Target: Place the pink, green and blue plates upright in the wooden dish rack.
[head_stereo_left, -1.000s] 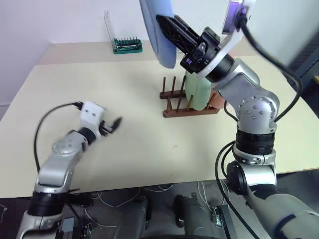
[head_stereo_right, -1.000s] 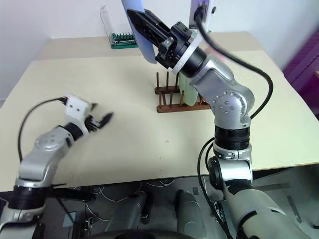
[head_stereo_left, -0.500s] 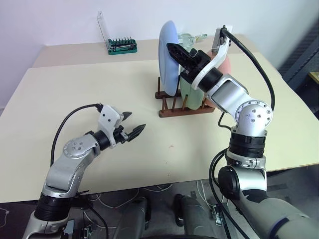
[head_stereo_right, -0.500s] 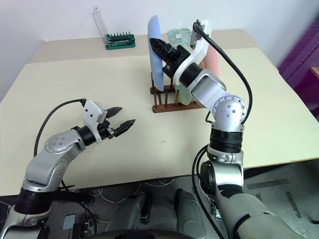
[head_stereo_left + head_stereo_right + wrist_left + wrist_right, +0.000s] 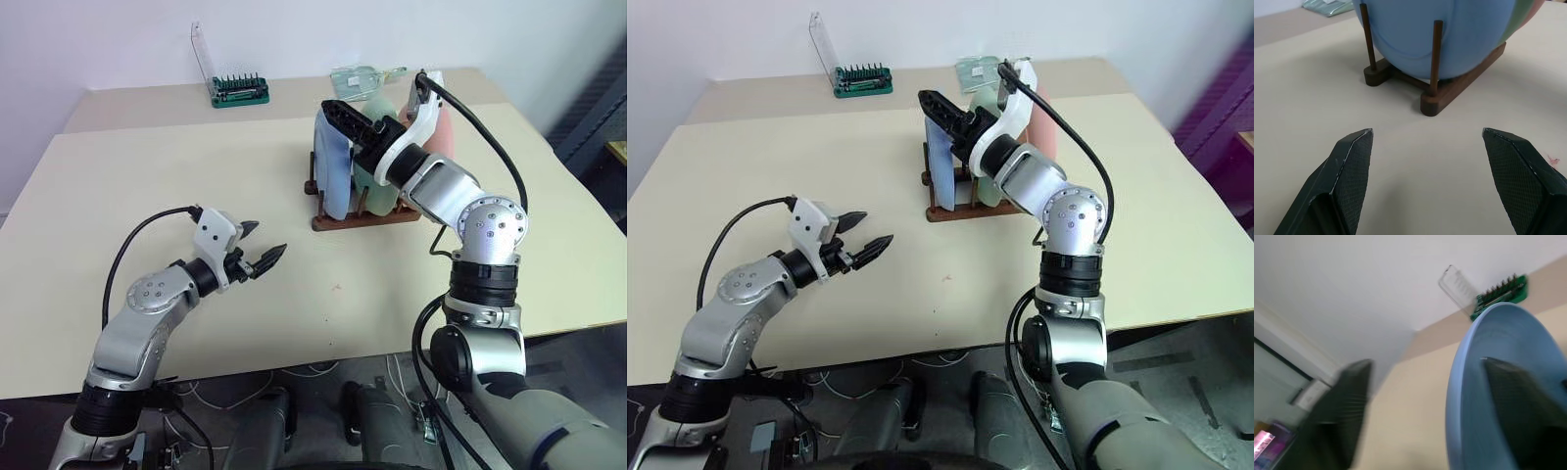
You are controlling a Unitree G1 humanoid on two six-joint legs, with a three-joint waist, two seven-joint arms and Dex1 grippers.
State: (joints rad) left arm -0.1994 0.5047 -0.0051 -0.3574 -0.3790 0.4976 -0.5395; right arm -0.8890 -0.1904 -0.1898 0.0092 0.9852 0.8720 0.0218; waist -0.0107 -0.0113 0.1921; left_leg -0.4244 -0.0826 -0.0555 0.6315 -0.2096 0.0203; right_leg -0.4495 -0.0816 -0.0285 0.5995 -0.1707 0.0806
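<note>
1. Three plates stand upright in one wooden dish rack (image 5: 367,217) near the middle of the table (image 5: 147,166): one blue plate (image 5: 333,176), one green plate (image 5: 376,184) and one pink plate (image 5: 442,125).
2. The blue plate is at the rack's left end and rests between thin upright pegs; in the left wrist view two pegs rise across its face (image 5: 1440,39).
3. The green plate stands just behind the blue one. The pink plate is at the rack's right end, mostly hidden by the right arm.
4. The rack has two dark brown base rails joined by a crosspiece, each with upright pegs.
5. The right gripper (image 5: 345,119) is at the top edge of the blue plate. Its wrist view shows its two black fingers spread wide, one finger (image 5: 1513,396) over the plate's face (image 5: 1498,382) and the other out to the side, off the rim.
6. The left gripper (image 5: 257,253) hovers low over bare table, well apart from the rack. Its two fingers are parted with nothing between them and point toward the rack.
7. One green-based holder of small tools (image 5: 239,91) with a clear lid stands at the table's far edge.
8. One clear packet (image 5: 359,78) lies behind the rack.
</note>
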